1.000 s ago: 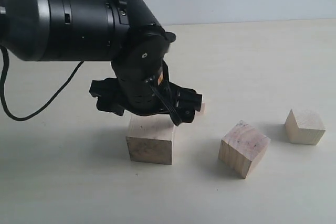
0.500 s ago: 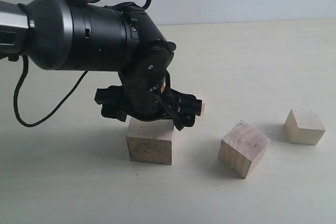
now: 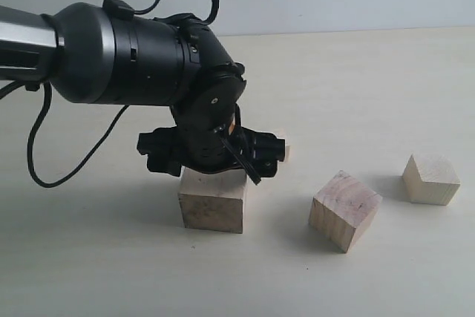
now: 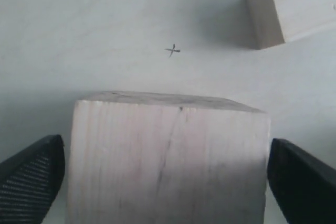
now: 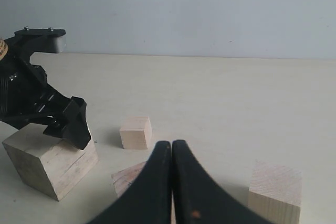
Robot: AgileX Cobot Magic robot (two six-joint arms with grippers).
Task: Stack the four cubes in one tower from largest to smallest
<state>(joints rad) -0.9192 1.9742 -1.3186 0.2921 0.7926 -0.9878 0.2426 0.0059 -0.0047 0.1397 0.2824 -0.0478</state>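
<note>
The largest cube stands on the table with my left gripper low over its top. That gripper is open, one black finger close on each side of the largest cube. The second cube sits turned to the right, and a paler cube lies further right. Only a corner of the smallest cube shows behind the gripper; it appears whole in the right wrist view. My right gripper is shut on nothing and out of the exterior view.
A small pencil cross marks the table beyond the largest cube. Part of another cube shows in the left wrist view; which one I cannot tell. The left arm's black cable loops over the table at the left.
The left gripper has sunk slightly onto the largest cube's top. None of the cubes has moved.
</note>
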